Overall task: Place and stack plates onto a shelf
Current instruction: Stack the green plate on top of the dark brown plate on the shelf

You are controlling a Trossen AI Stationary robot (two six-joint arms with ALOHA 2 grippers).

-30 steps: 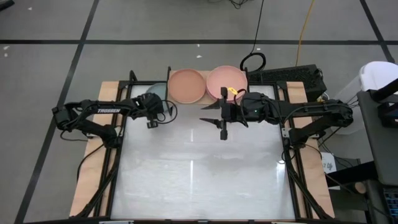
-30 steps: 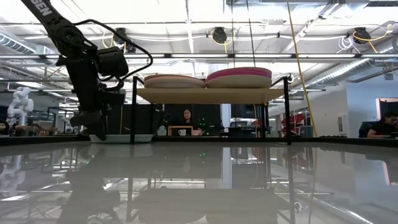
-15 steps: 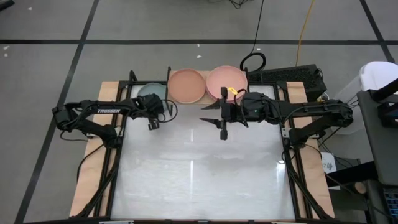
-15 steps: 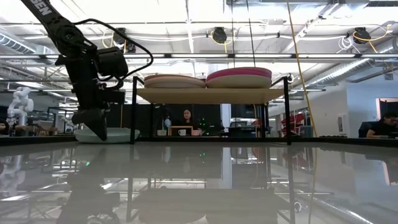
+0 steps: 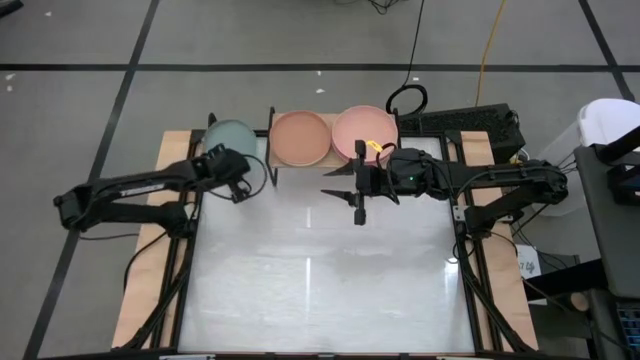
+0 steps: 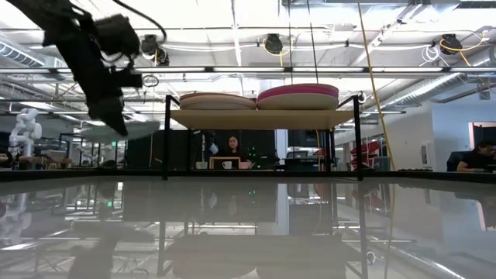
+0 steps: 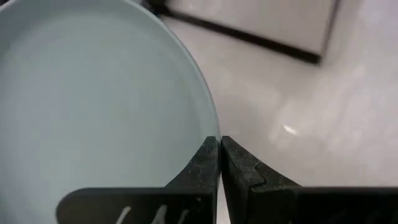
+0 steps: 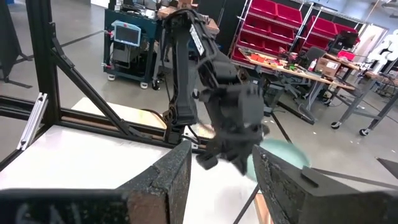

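Note:
A teal plate (image 7: 93, 106) hangs in the air left of the shelf (image 6: 263, 118), with my left gripper (image 7: 219, 146) shut on it. From above, the teal plate (image 5: 232, 135) shows at the table's far left. The shelf top carries a peach plate stack (image 5: 300, 137) and a pink plate stack (image 5: 365, 130). My right gripper (image 5: 357, 200) stands open and holds nothing, over the table just in front of the shelf. My left gripper pinches the teal plate's rim (image 7: 211, 134) between its two fingers. The fingers (image 6: 116, 124) slant down onto the rim from above. The plate (image 6: 116, 130) is lifted clear of the table, nearly level, a little below the height of the shelf top.
The shelf's thin black legs (image 6: 167, 139) stand close to the right of the lifted plate. The white tabletop (image 5: 320, 280) lies bare toward the near edge. Beyond the table, people sit in the room (image 6: 232, 147).
My left gripper has shut on the teal plate's rim and gone nearly straight up. The plate, which lay on the table beside the shelf leg, is now lifted clear.

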